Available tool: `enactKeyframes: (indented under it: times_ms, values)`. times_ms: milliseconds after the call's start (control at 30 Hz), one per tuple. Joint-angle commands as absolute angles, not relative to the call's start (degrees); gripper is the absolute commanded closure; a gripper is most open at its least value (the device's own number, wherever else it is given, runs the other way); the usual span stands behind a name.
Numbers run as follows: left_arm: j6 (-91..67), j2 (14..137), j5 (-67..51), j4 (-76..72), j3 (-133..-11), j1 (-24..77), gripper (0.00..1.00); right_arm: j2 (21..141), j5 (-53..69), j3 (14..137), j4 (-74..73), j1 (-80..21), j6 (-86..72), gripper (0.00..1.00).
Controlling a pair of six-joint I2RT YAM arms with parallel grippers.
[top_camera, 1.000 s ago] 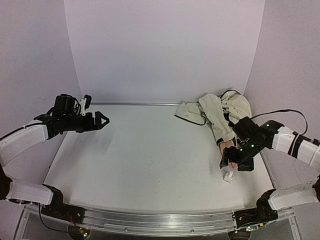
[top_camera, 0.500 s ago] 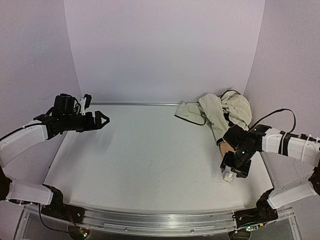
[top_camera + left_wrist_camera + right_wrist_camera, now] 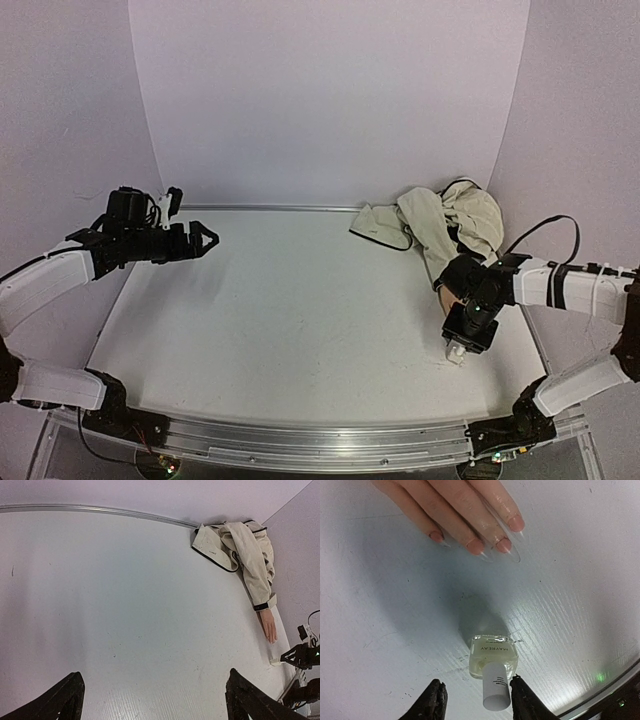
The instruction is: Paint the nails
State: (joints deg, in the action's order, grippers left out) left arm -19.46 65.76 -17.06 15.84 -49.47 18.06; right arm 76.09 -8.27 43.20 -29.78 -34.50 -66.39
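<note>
The peach mannequin hand (image 3: 460, 510) lies flat at the top of the right wrist view. Its nails (image 3: 475, 546) are pinkish with long clear tips. Its beige jacket sleeve (image 3: 450, 225) runs to the back right corner. A small clear polish bottle (image 3: 494, 657) with a white cap (image 3: 496, 692) stands just below the fingertips. My right gripper (image 3: 476, 681) hangs over it, open, with one finger on each side of the cap; a gap shows on the left side. From above, the right gripper (image 3: 462, 335) leaves most of the bottle (image 3: 455, 352) in view. My left gripper (image 3: 205, 240) hovers open at the far left with nothing in it.
The bunched jacket (image 3: 245, 550) fills the back right corner against the wall. The table's metal edge rail (image 3: 300, 445) runs along the front, and the right wall stands close to the hand. In the left wrist view the right arm (image 3: 300, 655) shows at the lower right.
My right gripper has come down over the bottle and its jaws have narrowed around the cap. The left arm has not moved.
</note>
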Motion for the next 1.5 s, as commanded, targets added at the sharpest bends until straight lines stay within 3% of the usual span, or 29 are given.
enactKeyframes:
  times_ms: [0, 300, 467, 633, 800, 1067, 1467]
  values:
    - [-19.1, 64.8, -18.9, 12.4, -51.0, 18.2, 0.00, 76.7, -10.9, 41.7, -32.4, -34.8, -68.0, 0.57]
    - [-20.1, 67.1, -22.9, 12.4, -52.0, 18.2, 0.01, 75.9, -11.5, 41.9, -32.6, -34.8, -67.2, 0.86]
    - [-20.5, 68.6, -27.6, 12.0, -52.4, 18.4, 0.01, 75.2, -7.4, 46.1, -24.9, -34.8, -54.3, 1.00]
    - [-20.3, 70.0, -30.6, 8.0, -51.3, 22.1, 0.00, 76.0, 4.1, 48.7, -8.8, -34.9, -42.1, 1.00]
    - [-18.0, 71.5, -26.5, 1.1, -48.4, 30.6, 0.01, 82.6, 12.0, 55.2, 4.4, -36.9, -38.3, 1.00]
    - [-5.2, 74.6, -16.9, -10.0, -44.9, 46.1, 0.05, 96.1, 16.8, 71.2, 3.7, -44.5, -36.3, 1.00]
    - [13.4, 80.3, -12.8, -17.8, -43.4, 51.3, 0.11, 96.2, 23.1, 75.4, 4.0, -50.1, -35.1, 1.00]
